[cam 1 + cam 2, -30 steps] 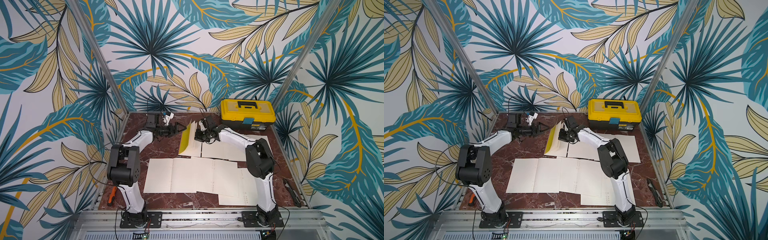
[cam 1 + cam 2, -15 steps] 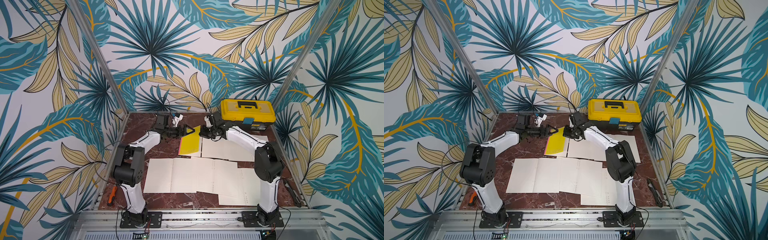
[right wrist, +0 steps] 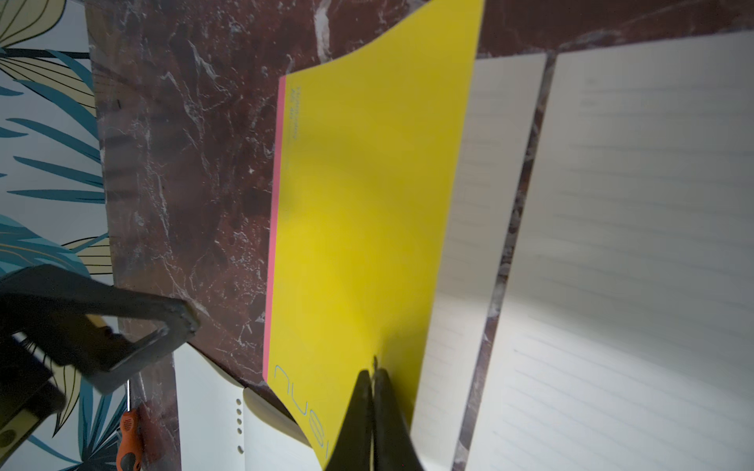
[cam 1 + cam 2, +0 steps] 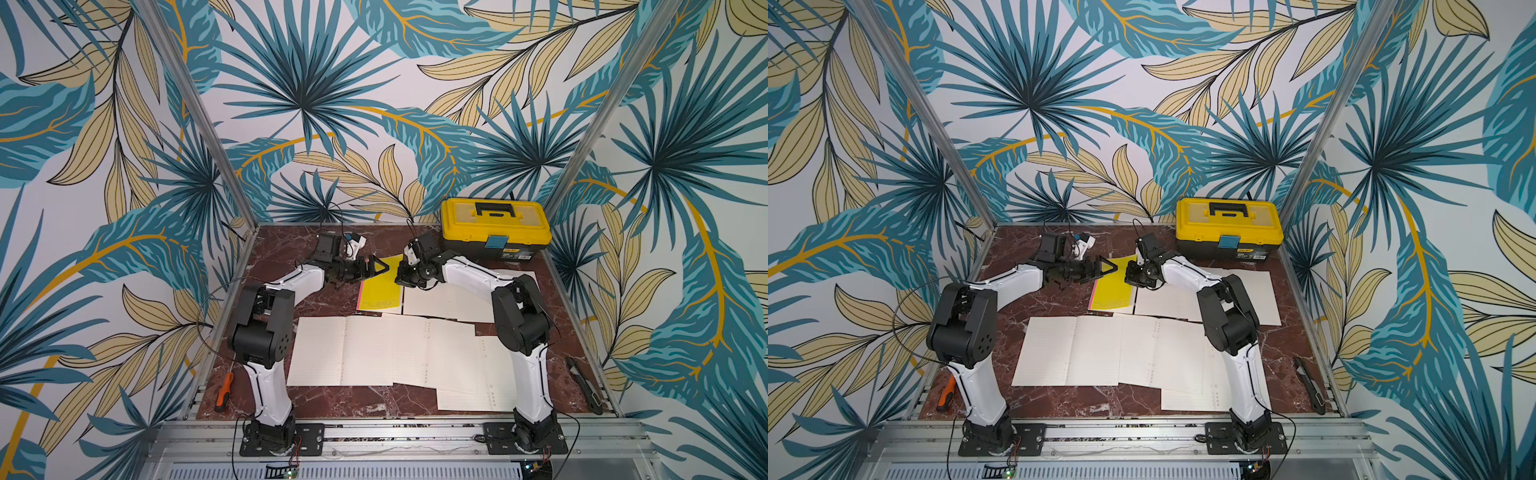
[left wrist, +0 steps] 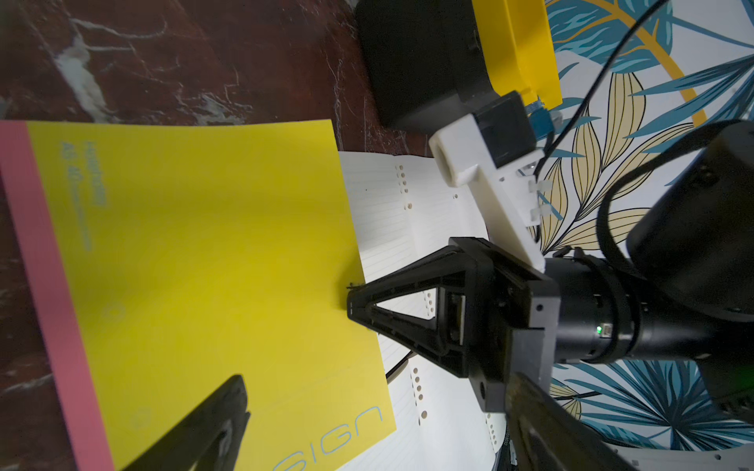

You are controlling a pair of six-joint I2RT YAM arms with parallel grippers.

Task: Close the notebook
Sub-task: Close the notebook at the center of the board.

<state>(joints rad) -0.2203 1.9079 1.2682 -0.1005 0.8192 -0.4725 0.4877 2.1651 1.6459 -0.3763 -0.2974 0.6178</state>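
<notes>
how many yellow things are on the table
2: the notebook at the far middle, the toolbox in the far right corner; more may hide under the loose sheets.

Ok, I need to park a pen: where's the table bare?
The table is bare in front, between the loose sheets and the rail, and behind the left arm. Crowded: sheets mid-table, notebook and toolbox at the back.
</notes>
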